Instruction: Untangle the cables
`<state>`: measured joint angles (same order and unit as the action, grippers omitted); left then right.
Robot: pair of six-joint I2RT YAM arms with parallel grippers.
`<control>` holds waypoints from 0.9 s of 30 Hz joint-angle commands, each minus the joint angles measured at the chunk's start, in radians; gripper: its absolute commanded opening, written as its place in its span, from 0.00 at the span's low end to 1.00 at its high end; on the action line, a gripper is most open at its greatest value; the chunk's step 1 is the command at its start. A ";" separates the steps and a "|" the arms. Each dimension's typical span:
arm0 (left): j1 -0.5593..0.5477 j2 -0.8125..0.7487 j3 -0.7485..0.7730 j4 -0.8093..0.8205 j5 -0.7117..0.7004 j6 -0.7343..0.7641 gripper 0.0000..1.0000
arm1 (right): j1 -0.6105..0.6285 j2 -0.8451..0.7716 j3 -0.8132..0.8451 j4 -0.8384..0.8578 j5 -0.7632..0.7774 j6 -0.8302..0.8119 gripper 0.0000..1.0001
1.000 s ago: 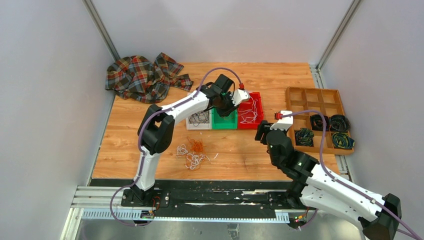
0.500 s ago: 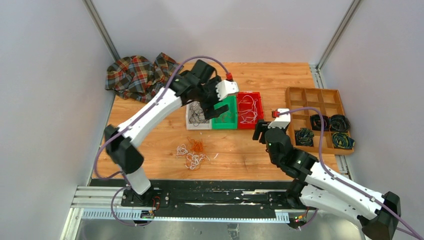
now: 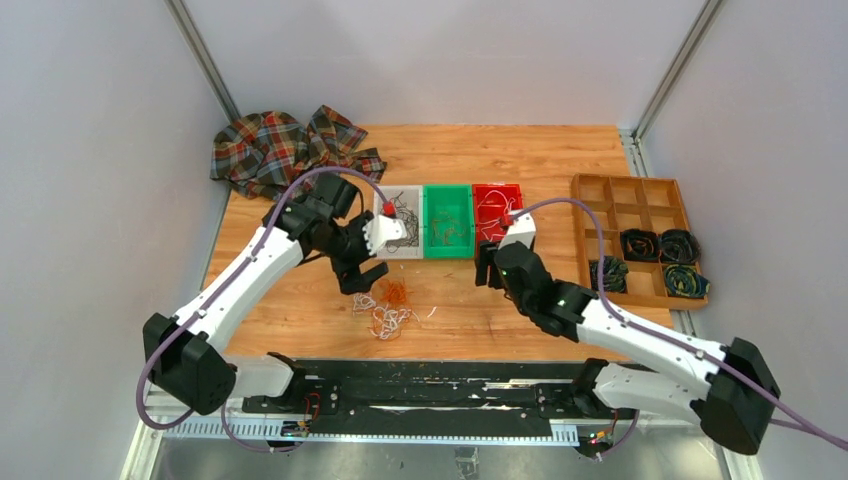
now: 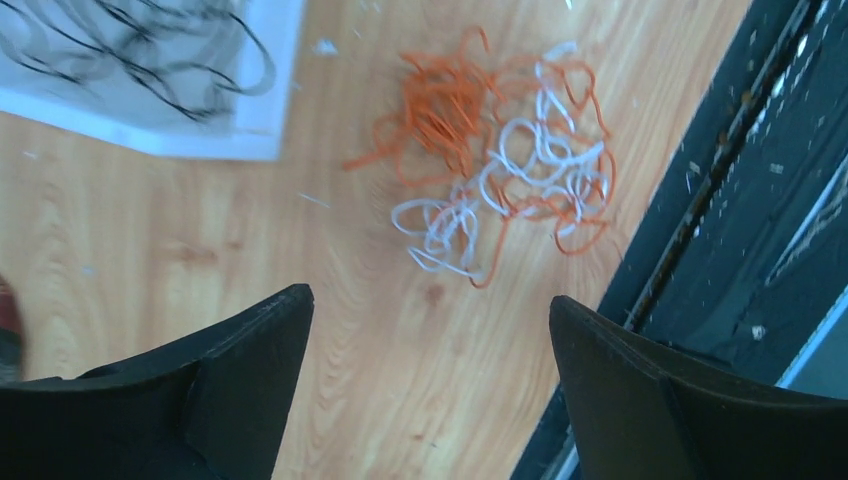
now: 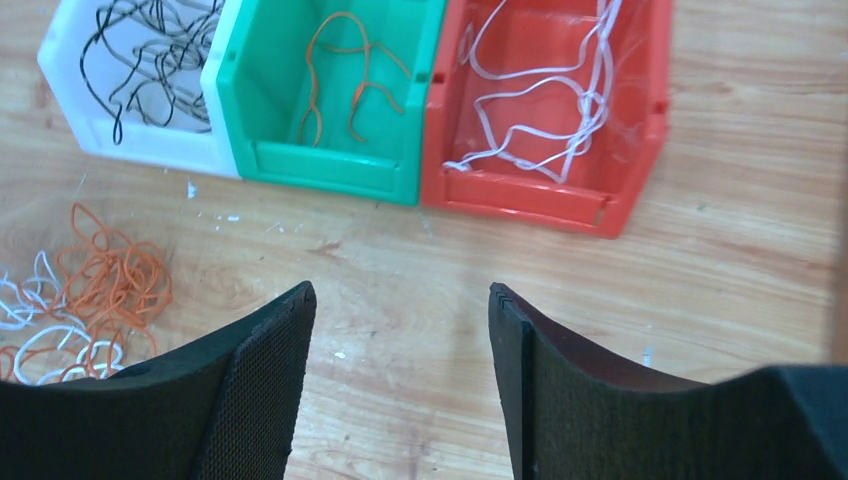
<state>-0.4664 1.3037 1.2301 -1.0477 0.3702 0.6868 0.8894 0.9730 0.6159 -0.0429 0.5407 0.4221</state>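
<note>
Plaid cloth [image 3: 285,152] bunched at upper left. Left gripper [image 3: 352,278] left of centre, jaws spread wide, nothing held. Just lower right of it, orange and white cables [image 3: 385,308] lie tangled on the table [image 3: 560,160]. White bin [image 3: 381,250], green bin [image 3: 447,250], red bin [image 3: 511,190] in a row at centre. Right gripper [image 3: 487,270] below the red bin, jaws apart, empty. Divided wooden tray [image 3: 630,190] at far right.

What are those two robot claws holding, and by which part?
Nothing. The left gripper is open near the tangle of thin orange and white wires; the right gripper is open too.
</note>
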 commanded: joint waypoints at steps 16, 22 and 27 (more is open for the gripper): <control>0.090 0.185 -0.297 0.350 -0.116 -0.002 0.56 | 0.102 0.050 -0.026 0.025 -0.025 0.118 0.56; 0.113 0.239 -0.302 0.322 -0.091 -0.002 0.44 | 0.102 0.038 -0.030 0.014 -0.006 0.114 0.56; 0.117 0.230 -0.299 0.297 -0.083 0.007 0.25 | 0.102 0.033 -0.030 0.016 0.005 0.105 0.52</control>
<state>-0.3580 1.5455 0.9344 -0.7349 0.2687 0.6819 0.9791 1.0222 0.5961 -0.0238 0.5060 0.5220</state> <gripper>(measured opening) 0.324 0.539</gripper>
